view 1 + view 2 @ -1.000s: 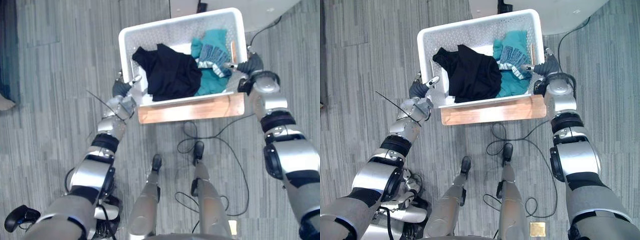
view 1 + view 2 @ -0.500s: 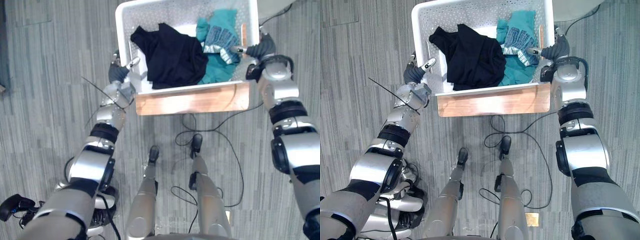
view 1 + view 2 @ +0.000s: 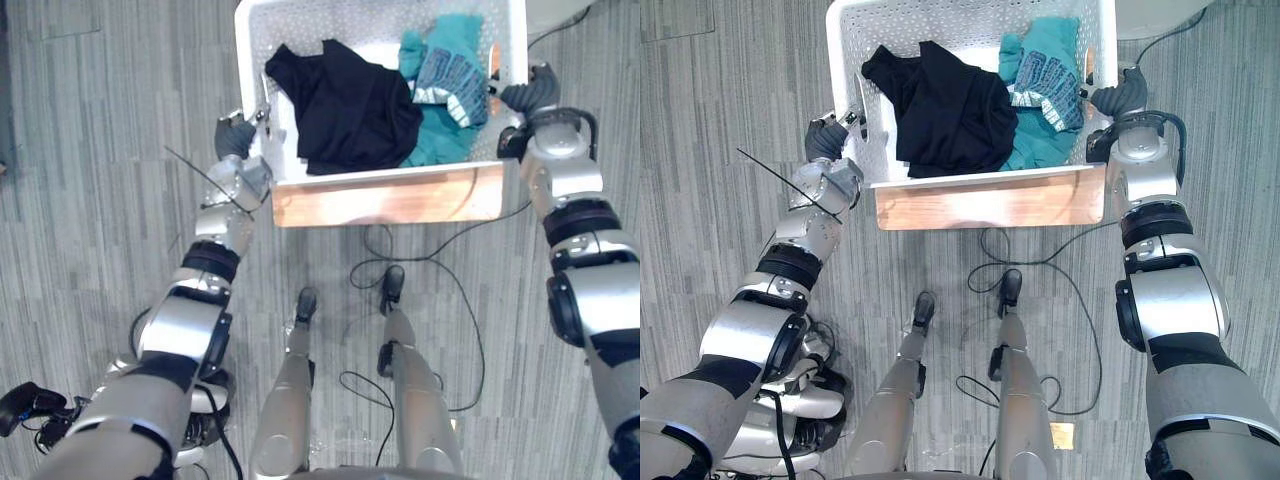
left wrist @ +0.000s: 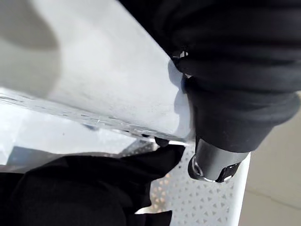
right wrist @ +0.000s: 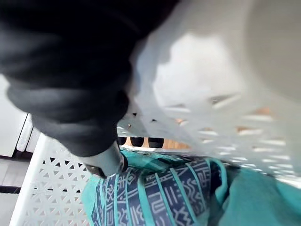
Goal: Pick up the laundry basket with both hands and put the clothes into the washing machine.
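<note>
A white perforated laundry basket [image 3: 380, 178] rests on a wooden stand [image 3: 385, 203] in front of me. Inside lie a black garment [image 3: 350, 100] and a teal garment [image 3: 435, 145] with a patterned teal-and-blue cloth [image 3: 450, 75] on top. My left hand [image 3: 238, 138] is at the basket's left rim, its thumb [image 4: 214, 162] over the wall [image 4: 94, 84] beside the black garment [image 4: 70, 188]. On the right rim is my right hand [image 3: 527, 97]; its thumb [image 5: 106, 162] is inside, and its dark fingertips [image 5: 141, 141] show through the wall's slots above the patterned cloth [image 5: 155, 188].
Grey striped carpet surrounds the stand on all sides. A white appliance's corner [image 3: 1150, 12] stands just past the basket's far right corner. A darker patch of floor [image 3: 50, 15] lies at the far left.
Both hands have closed from open onto the basket's side rims, thumbs dropping inside. The whole picture has shifted, so the camera moved; the basket stays on the stand.
</note>
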